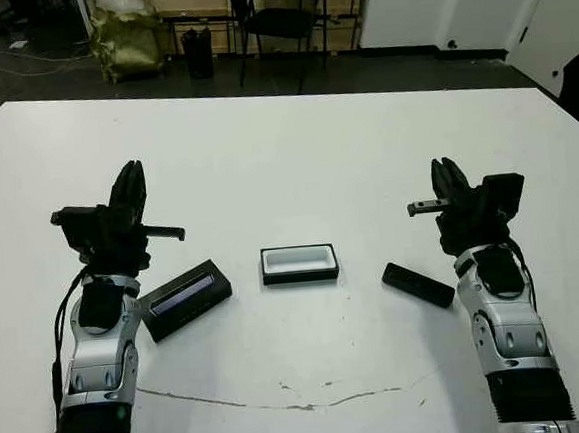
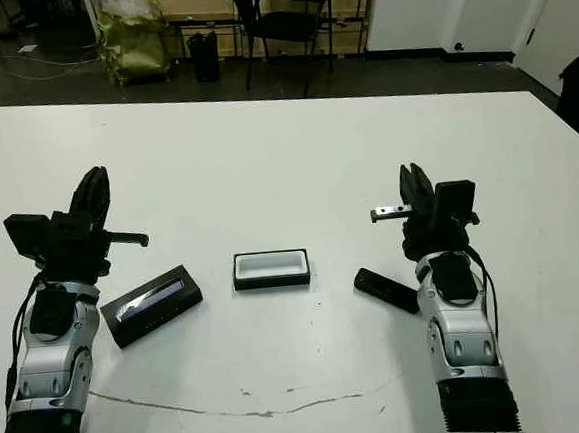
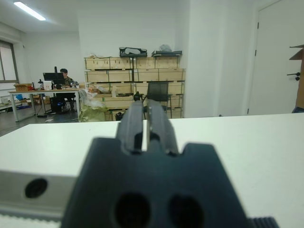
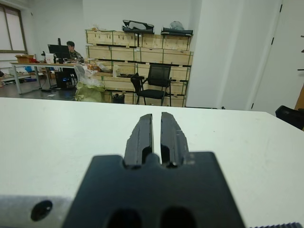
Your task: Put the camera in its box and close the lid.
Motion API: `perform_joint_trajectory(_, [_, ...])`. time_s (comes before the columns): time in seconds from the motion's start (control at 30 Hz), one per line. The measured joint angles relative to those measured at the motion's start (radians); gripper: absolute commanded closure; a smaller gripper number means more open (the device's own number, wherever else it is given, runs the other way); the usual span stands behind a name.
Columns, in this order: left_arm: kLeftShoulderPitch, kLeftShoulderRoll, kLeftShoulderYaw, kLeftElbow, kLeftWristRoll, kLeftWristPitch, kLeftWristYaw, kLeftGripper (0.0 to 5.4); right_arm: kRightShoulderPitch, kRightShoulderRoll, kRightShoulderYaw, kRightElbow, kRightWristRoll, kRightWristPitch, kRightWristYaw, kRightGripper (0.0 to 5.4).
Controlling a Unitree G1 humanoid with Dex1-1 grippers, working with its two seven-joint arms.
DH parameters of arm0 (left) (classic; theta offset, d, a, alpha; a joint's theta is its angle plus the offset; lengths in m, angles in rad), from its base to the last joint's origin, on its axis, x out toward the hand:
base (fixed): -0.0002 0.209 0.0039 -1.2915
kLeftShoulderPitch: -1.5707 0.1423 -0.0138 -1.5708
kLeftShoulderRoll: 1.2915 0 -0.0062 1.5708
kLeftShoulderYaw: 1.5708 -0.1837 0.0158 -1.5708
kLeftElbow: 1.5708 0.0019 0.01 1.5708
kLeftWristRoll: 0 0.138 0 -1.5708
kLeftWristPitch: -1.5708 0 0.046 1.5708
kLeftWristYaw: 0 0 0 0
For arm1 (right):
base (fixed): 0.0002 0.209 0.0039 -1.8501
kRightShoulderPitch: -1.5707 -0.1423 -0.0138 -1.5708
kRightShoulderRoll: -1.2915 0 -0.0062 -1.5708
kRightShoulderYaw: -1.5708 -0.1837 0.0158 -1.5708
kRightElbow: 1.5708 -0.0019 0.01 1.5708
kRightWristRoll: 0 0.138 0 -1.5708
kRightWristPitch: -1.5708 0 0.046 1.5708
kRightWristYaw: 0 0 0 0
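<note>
The box (image 1: 299,264) sits open near the middle of the white desk (image 1: 294,146), white lining showing, a little toward the near edge; the lid (image 1: 186,299) lies flat and angled toward the desk's left edge, just beside the left arm; the camera (image 1: 417,285) lies tilted toward the right edge, close to the right arm; all three are apart from one another; the left hand (image 1: 130,188) is raised above the desk with fingers nearly together, holding nothing; the right hand (image 1: 449,177) likewise, narrow and empty; a person (image 3: 63,76) sits at a far table
</note>
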Motion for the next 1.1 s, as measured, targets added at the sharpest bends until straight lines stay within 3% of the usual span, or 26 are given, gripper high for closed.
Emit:
perform_joint_trajectory(0.63, [-0.001, 0.0, -0.002, 0.023, 0.0, -0.026, -0.011, 5.37, 0.0, -0.008, -0.009, 0.02, 0.024, -0.021, 0.044, 5.4])
perform_joint_trajectory(1.0, [-0.001, 0.0, -0.004, 0.02, 0.005, -0.019, -0.001, 5.37, 0.001, -0.119, -0.063, 0.077, 0.175, -0.116, 0.328, 5.4])
perform_joint_trajectory(1.1, [-0.003, 0.0, -0.004, 0.02, 0.005, -0.02, -0.001, 5.37, 0.04, -0.178, -0.066, -0.051, 0.184, 0.009, 0.341, 5.4])
